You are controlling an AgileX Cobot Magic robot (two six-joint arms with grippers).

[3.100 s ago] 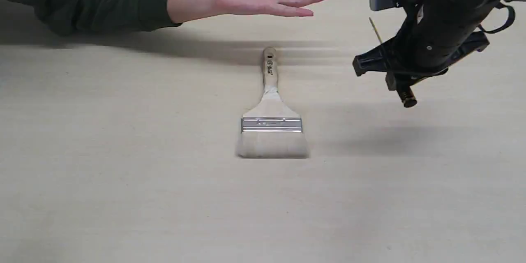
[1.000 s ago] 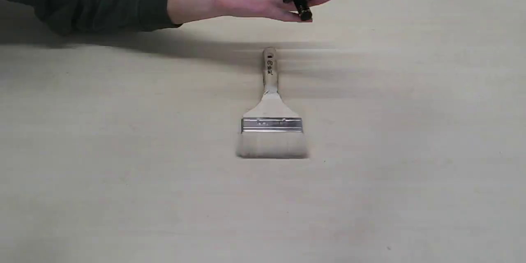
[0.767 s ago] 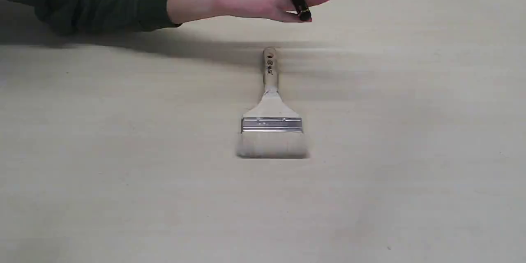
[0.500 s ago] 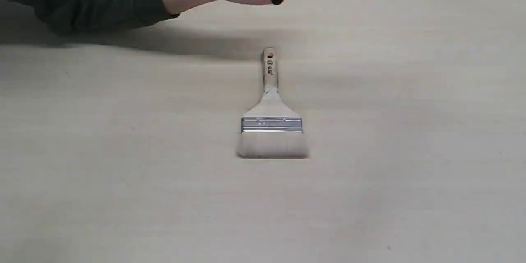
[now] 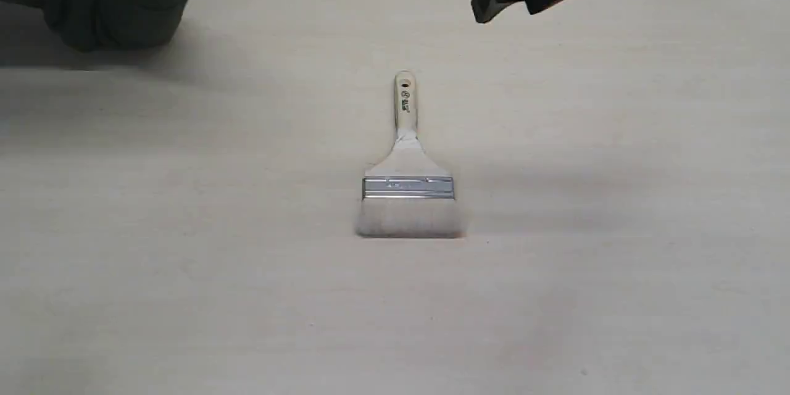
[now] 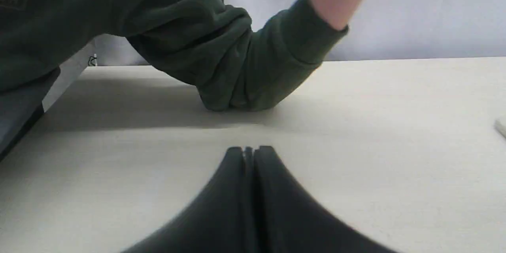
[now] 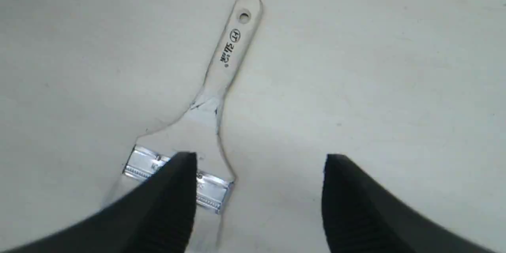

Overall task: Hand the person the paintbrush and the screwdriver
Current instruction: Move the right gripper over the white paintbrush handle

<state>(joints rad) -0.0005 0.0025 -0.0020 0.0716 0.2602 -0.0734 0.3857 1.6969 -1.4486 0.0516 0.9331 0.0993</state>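
Note:
The paintbrush (image 5: 407, 163) lies flat mid-table, with its pale handle pointing to the far side and its bristles to the near side. High above the table's far edge, right of the brush handle, my right gripper (image 5: 512, 6) hangs open and empty. In the right wrist view its jaws (image 7: 259, 162) stand wide apart above the paintbrush (image 7: 223, 67), one finger over the silver ferrule. The person (image 5: 111, 0) shows only as a green sleeve and a bit of forearm at the far left. The screwdriver is out of view. My left gripper (image 6: 249, 151) is shut, well above the table near the person's elbow (image 6: 233, 59).
The pale tabletop (image 5: 617, 296) fills the exterior view, with a light wall behind its far edge. The person's sleeve rests on the table at the far left.
The person's hand closed around the screwdriver and drew back left with it, out of view. My right gripper let go and has moved right, open.

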